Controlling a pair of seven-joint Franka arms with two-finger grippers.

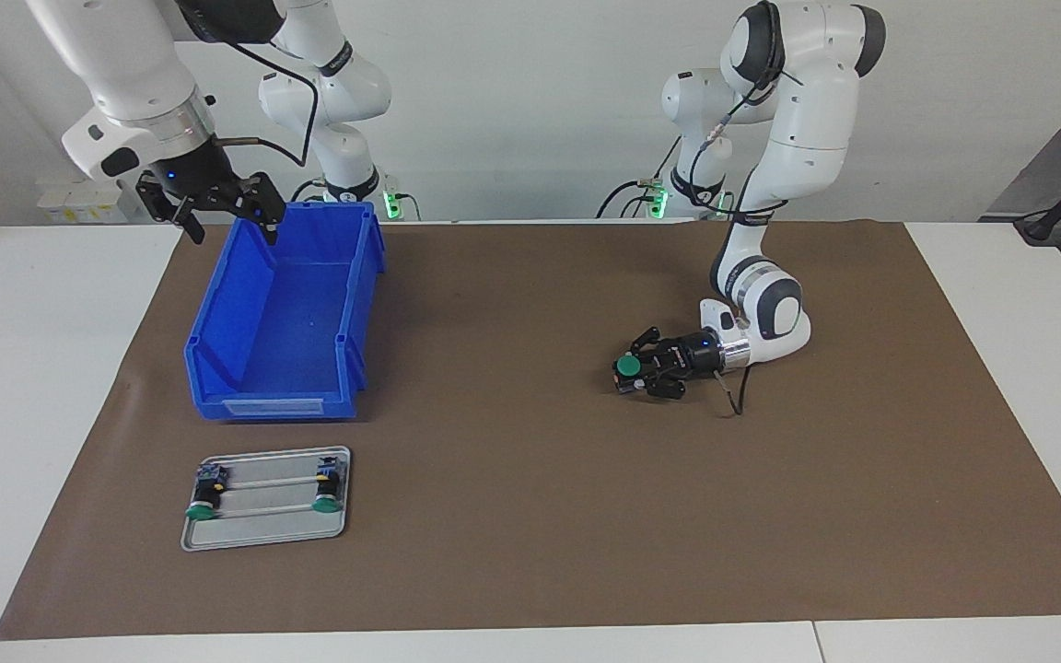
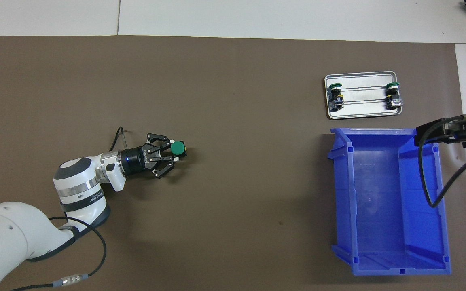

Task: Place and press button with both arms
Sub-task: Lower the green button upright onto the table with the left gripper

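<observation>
A white table [image 1: 52,368] carries a brown mat [image 1: 540,516], apparently bearing a blue bin [image 1: 282,322] and metal tray [image 1: 263,534].

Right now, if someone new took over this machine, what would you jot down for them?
Left tool: shut on the button, low over the brown mat.
Right tool: open, waiting over the blue bin.
Two more buttons lie on the metal tray.
Done: button picked up.
Left: release it on the mat, then press it.
</observation>
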